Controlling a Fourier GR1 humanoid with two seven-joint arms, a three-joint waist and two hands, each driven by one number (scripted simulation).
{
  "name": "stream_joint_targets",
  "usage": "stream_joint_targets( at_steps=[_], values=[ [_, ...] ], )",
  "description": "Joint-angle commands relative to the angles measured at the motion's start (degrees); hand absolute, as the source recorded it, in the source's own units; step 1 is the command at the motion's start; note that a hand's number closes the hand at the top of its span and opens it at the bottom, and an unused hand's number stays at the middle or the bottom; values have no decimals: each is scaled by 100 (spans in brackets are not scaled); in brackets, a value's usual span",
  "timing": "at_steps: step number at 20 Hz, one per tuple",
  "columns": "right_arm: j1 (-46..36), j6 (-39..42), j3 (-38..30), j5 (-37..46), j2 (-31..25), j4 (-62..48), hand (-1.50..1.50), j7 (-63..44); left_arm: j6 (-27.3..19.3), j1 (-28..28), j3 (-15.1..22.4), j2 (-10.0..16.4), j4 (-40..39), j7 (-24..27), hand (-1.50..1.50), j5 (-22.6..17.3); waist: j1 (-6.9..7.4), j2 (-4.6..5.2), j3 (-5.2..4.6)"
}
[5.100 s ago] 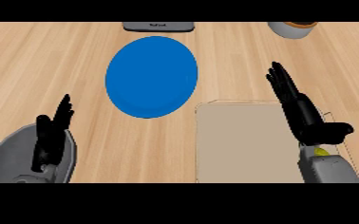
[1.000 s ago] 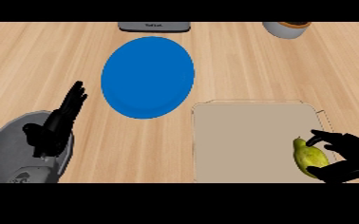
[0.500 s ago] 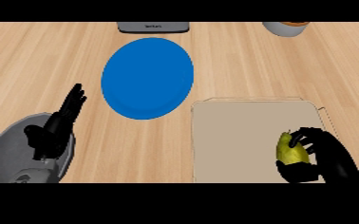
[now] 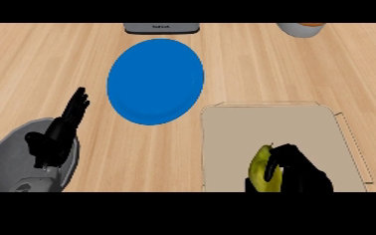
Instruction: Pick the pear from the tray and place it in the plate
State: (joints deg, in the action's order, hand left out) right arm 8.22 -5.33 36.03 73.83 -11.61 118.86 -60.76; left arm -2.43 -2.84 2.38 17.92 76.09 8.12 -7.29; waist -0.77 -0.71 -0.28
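Observation:
The yellow-green pear (image 4: 259, 169) stands near the front edge of the beige tray (image 4: 272, 129), at the lower right of the head view. My right hand (image 4: 297, 172) is curled round the pear's right side and hides part of it. The blue plate (image 4: 155, 80) lies on the wooden counter to the upper left of the tray, with nothing on it. At the lower left my left hand (image 4: 57, 135) rests open, fingers pointing up, apart from the plate.
A grey device (image 4: 161, 28) sits at the counter's back edge, behind the plate. A grey bowl (image 4: 301, 29) stands at the back right. The tray's raised rim runs along its far and right sides.
My right hand has slid left along the tray's front with the pear in it. Over the last second its fingers have closed round the pear. The left hand has stayed still.

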Motion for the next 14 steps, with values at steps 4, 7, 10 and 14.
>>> stream_joint_targets(
  at_steps=[4, 7, 10, 14],
  values=[
    [-474, 585, 1434, 2707, 1127, 349, 150, -1079, 152, -100, -108, 92, -1, -170, 0, -86, 22, 29, 14],
    [-867, 609, 1734, 3070, 1143, 195, 150, -1429, 94, -117, -79, 8, 88, -219, 0, -15, 61, 50, 21],
    [-1605, 1030, 1894, 2740, 1134, 223, 150, -1783, 105, 50, 8, -56, 307, -195, 0, 5, 158, 48, 19],
    [-2282, 1108, 1392, 2107, 1132, -77, 150, -1743, 282, 176, 36, -91, 16, 86, 0, 25, 197, 74, 17]
  ],
)
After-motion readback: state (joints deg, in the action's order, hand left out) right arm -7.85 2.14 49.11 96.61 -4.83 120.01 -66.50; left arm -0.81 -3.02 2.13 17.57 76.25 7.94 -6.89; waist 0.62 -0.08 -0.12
